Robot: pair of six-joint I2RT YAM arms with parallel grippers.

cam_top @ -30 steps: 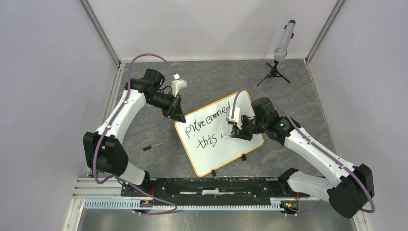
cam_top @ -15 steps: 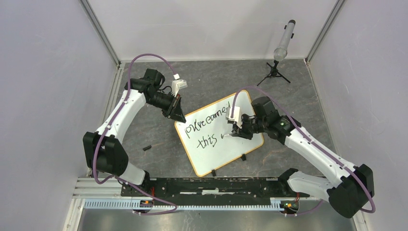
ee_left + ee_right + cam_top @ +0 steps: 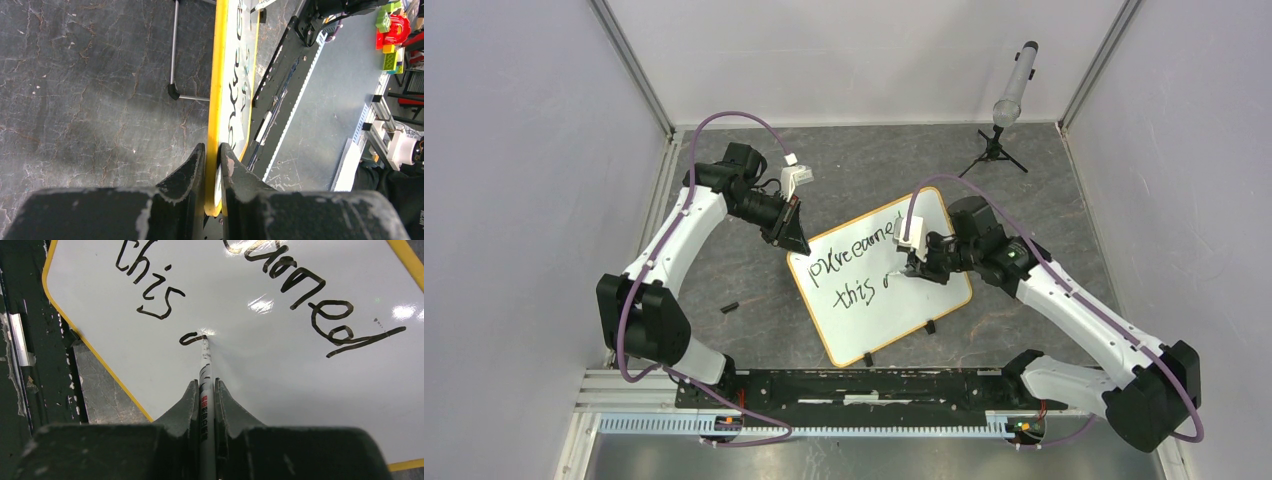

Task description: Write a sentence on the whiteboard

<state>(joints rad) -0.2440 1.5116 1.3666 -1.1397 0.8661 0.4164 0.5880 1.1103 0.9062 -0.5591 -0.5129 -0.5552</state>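
Grey, cracked counter (image 3: 824, 165) boxed in by pale walls, with a grey cylinder on a tripod (image 3: 1012, 95) out at one o'clock and a small black piece (image 3: 729, 306) lying loose at eight o'clock. I have the whiteboard (image 3: 874, 325) near the middle, turned so its long edges run roughly eight to two o'clock. My left gripper (image 3: 212, 150) is clenched on the board's yellow frame at its ten o'clock corner, one finger on each face. My right gripper (image 3: 205, 386) reaches in from three o'clock, clamped on a thin white marker (image 3: 205, 362) whose tip touches the glossy face just past the word "this". The sentence (image 3: 852, 272) reads as two slanted lines. The upper one ends in "earned" and the lower is "this" plus a small hook at the tip, so I judge the next word is only starting. What worries me is that the board is pinned at one corner only, so a firm sideways stroke could swing it about that clamp and spoil the letter. The marker sits in a narrow pinch well back from its tip, and pressing too hard could make it slide or tilt between the fingers. The lower line also runs below "earned", so I could write into that ink or drag the gripper across it.
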